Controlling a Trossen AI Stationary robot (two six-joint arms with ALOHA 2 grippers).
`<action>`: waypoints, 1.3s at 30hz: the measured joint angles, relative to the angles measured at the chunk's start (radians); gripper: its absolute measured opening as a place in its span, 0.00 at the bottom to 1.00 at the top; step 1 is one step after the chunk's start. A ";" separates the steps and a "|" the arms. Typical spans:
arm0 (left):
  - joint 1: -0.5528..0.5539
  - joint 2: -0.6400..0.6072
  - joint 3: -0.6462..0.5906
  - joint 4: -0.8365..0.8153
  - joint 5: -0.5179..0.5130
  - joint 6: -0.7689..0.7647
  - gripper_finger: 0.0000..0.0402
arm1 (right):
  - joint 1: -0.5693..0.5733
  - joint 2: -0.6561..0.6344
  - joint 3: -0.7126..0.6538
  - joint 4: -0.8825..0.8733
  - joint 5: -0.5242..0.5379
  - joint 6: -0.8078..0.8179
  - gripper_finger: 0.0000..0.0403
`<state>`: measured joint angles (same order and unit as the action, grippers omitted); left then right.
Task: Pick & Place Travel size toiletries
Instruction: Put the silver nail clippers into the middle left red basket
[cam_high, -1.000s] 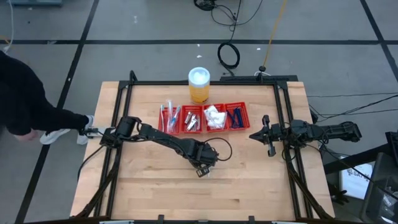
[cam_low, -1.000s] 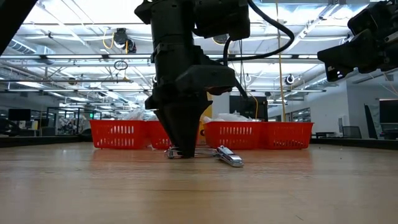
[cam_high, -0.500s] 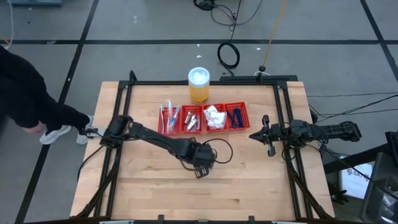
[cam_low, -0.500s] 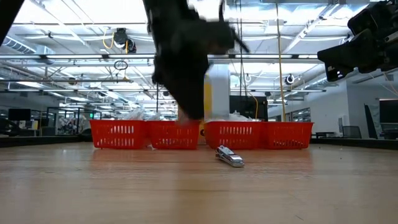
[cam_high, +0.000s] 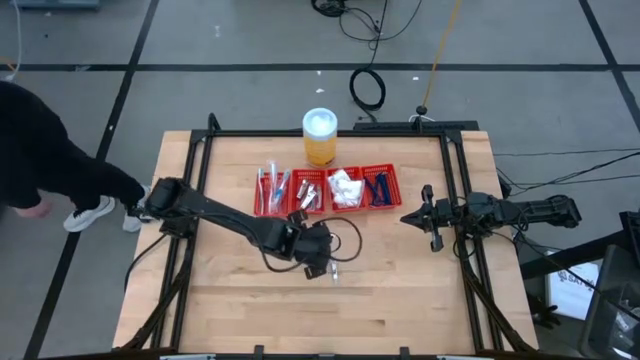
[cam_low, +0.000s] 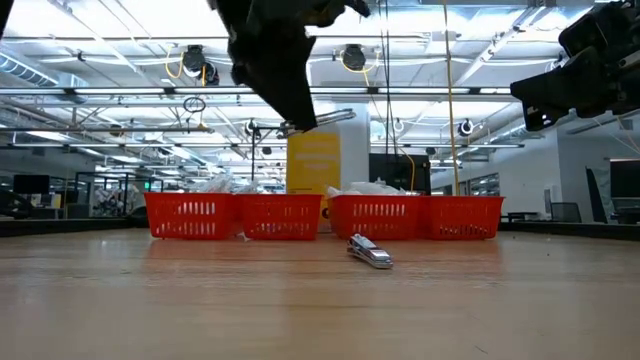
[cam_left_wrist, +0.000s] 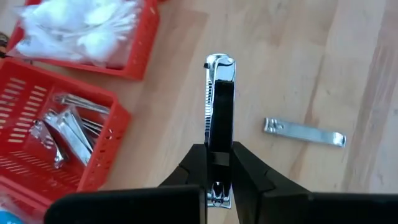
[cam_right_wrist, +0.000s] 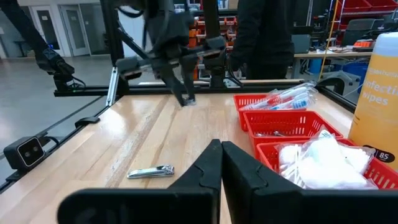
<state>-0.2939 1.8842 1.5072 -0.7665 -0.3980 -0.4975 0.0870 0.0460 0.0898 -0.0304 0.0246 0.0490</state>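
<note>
My left gripper (cam_high: 320, 262) hangs above the table's middle, shut on a silvery nail clipper (cam_left_wrist: 219, 93), which also shows in the low view (cam_low: 322, 120). A second nail clipper (cam_left_wrist: 303, 132) lies flat on the wood beside it (cam_right_wrist: 151, 172). The red four-compartment tray (cam_high: 330, 208) stands farther back, holding wrapped sticks, metal clippers (cam_left_wrist: 65, 127), white packets (cam_left_wrist: 81, 31) and dark blue razors. My right gripper (cam_high: 407, 218) waits shut at the table's right edge. My left gripper pinches the nail clipper between its two fingers (cam_left_wrist: 198, 167), on the long sides near its rear end (cam_left_wrist: 217, 163). The fingers slant down and lie along the clipper, which sticks out past the fingertips. It is lifted clear of the table.
An orange jar with a white lid (cam_high: 320, 138) stands behind the tray. A black frame (cam_high: 200, 160) borders the table. A person in dark clothes (cam_high: 40, 150) stands off the table's left side. Bare wood lies toward the near edge.
My left gripper has risen from the table with the nail clipper and drawn a little toward the left and the tray, turning as it went. The clipper, low at the tabletop before, now hangs high and clear. The second clipper has stayed where it lay.
</note>
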 joint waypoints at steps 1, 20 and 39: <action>0.004 -0.019 -0.034 0.036 -0.002 -0.004 0.06 | 0.000 0.000 0.000 0.000 0.000 0.000 0.00; 0.263 -0.300 -0.542 0.558 0.031 -0.128 0.06 | 0.000 0.000 0.000 0.002 0.001 -0.001 0.00; 0.426 -0.301 -0.542 0.559 0.090 -0.222 0.09 | 0.000 0.000 0.000 0.003 0.004 0.000 0.00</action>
<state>0.1324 1.5833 0.9653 -0.2077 -0.3080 -0.7200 0.0870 0.0460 0.0895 -0.0273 0.0284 0.0486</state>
